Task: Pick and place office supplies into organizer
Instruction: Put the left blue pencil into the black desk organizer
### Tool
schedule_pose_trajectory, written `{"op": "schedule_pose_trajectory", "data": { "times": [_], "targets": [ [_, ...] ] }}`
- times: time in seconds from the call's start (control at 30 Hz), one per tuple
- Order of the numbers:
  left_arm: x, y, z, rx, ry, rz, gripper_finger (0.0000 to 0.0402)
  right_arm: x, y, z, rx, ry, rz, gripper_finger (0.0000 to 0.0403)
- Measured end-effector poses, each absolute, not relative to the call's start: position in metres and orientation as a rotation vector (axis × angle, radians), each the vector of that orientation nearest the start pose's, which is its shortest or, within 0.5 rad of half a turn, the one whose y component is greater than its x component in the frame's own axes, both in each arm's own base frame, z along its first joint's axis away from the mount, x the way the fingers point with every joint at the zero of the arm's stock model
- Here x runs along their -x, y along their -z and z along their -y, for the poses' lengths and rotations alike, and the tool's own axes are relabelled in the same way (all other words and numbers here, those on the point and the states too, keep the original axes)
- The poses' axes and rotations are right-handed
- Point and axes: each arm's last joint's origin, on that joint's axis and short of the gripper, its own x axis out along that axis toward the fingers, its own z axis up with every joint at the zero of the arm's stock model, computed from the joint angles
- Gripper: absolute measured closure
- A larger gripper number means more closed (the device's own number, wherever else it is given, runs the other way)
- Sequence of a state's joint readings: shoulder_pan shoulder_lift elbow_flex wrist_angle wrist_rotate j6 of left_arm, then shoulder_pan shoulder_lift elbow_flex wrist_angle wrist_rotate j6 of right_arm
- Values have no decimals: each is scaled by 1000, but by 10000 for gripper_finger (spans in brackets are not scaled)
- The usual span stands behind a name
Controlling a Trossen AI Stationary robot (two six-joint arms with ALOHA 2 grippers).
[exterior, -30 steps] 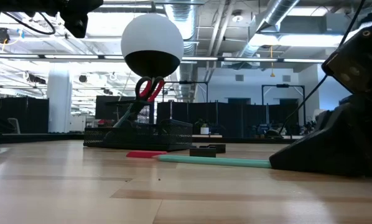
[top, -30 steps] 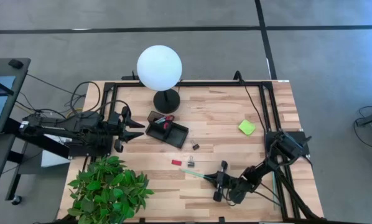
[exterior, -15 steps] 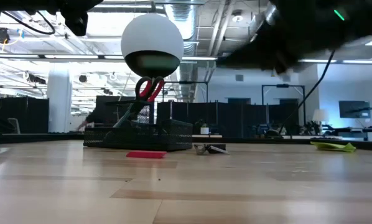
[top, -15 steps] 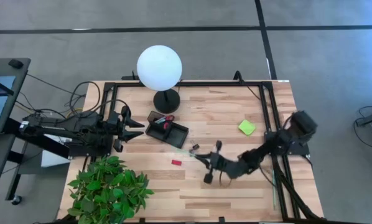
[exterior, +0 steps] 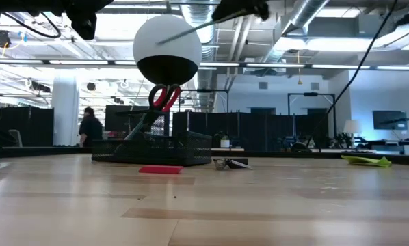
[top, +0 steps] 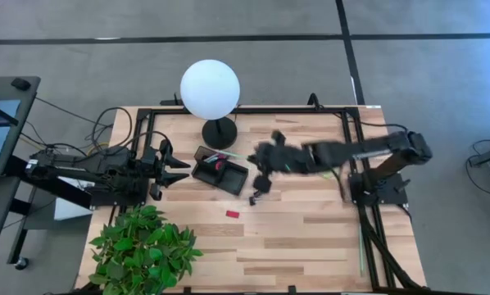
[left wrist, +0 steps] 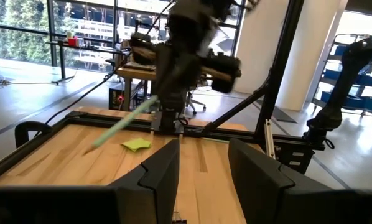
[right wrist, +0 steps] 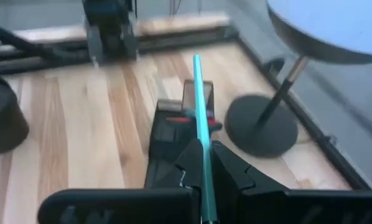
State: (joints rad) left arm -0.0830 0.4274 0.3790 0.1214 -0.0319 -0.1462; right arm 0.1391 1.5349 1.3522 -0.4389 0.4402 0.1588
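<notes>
The black organizer [top: 220, 172] sits in front of the lamp, with the red-handled scissors [exterior: 164, 96] standing upright in it. My right gripper [top: 261, 161] hovers high beside the organizer's right end, shut on the light-green pen [right wrist: 199, 118]. The small red block [top: 233, 214] and black clips [exterior: 230, 164] lie flat on the table near the organizer. Farther right lies the lime-green sticky-note pad [exterior: 364, 160]. My left gripper [top: 183, 169] waits open, left of the organizer. My right gripper pinches the light-green pen's shaft [right wrist: 204, 177] between its two fingers [right wrist: 228, 169], and the pen runs on forward beyond them. The gripper comes in from the table's right, high above the wood. The pen is lifted clear, its free end [exterior: 160, 42] tilted lower, toward the lamp and organizer.
The lamp's white globe [top: 210, 88] and round black base [right wrist: 261, 127] stand just behind the organizer. A potted plant [top: 142, 250] fills the near left corner. A black frame [top: 253, 110] borders the table's far and right sides. A person [exterior: 89, 128] stands in the room beyond.
My right gripper has risen from the table's near right part and swung toward the far left, ending high beside the organizer. The light-green pen, which lay on the wood, has gone with it and is lifted clear. The left arm has kept still.
</notes>
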Motion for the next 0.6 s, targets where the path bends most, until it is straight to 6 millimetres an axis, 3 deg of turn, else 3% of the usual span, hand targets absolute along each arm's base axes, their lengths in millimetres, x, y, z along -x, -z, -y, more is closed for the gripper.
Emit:
{"op": "schedule_pose_trajectory", "data": {
  "times": [0.2, 0.4, 0.6],
  "targets": [
    [-124, -266, 9, 149, 55, 50, 269, -374, -352, 16, -94, 252, -717, 397],
    [-124, -263, 9, 147, 52, 14, 269, -419, -330, 43, -143, 194, -874, 400],
    [-124, -260, 9, 145, 50, -14, 269, -452, -322, 60, -123, 169, -922, 401]
  ]
}}
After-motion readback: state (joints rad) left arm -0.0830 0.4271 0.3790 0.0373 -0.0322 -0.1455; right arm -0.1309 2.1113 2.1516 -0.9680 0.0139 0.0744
